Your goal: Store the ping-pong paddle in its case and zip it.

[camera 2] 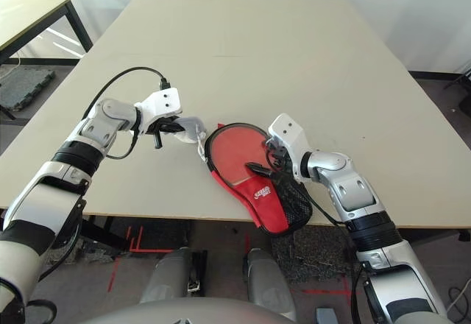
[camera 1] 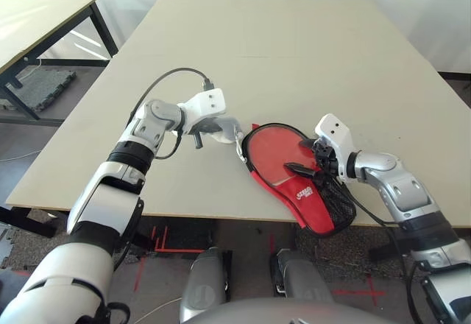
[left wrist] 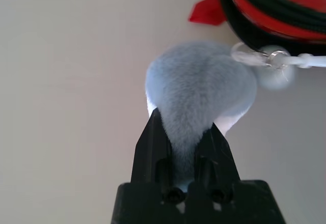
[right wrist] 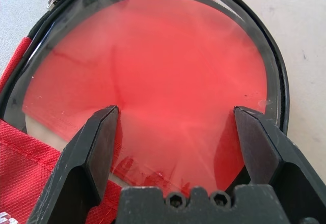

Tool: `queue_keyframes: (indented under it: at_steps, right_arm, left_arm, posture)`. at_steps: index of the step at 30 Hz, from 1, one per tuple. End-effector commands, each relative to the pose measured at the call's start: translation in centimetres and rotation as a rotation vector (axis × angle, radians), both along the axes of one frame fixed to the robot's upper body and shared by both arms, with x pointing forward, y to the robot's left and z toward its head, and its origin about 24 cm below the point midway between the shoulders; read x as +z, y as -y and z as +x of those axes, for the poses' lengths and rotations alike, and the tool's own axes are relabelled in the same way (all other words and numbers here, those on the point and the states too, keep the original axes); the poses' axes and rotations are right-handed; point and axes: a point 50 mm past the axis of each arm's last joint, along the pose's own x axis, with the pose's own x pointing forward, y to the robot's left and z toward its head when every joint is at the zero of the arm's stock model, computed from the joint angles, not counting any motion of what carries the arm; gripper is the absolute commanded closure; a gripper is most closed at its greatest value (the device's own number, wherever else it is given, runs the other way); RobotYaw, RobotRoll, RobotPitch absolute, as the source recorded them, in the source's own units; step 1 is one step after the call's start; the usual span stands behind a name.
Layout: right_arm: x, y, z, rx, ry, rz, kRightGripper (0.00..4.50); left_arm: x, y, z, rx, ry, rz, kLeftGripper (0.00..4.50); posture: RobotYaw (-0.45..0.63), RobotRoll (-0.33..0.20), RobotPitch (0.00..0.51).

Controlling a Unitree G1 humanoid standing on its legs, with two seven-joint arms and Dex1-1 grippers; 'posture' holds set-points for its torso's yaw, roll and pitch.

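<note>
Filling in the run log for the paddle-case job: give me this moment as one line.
left gripper: shut on grey plush charm at case rim | right gripper: open, over case window | case: red side up on table front edge

A white logo (camera 1: 303, 191) is printed on the red fabric of the case (camera 1: 313, 206) just below its clear window, but its lettering is too small to read, and no other text, label or number is legible.
</note>
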Motion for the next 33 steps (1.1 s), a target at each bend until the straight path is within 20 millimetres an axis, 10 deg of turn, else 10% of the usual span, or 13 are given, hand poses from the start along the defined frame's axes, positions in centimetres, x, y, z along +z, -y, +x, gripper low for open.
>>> queue_keyframes:
  at_steps: [1,11,33]
  right_arm:
    - [-2.9,0.9,-1.5,-0.037,-0.152,-0.085,0.0]
    - [-3.2,1.1,-2.6,-0.049,-0.182,-0.093,0.0]
    - [-3.1,0.6,-2.2,-0.081,-0.16,-0.07,0.0]
  left_arm:
    - [1.7,0.0,1.1,0.039,0.092,0.014,4.27]
    - [1.5,-0.1,2.0,0.065,0.153,0.242,4.27]
    - [1.9,-6.3,-0.9,-0.09,-0.292,0.46,4.27]
  posture:
    - [-0.05,0.0,0.066]
    - [-0.08,0.0,0.075]
    - [-0.07,0.0,0.069]
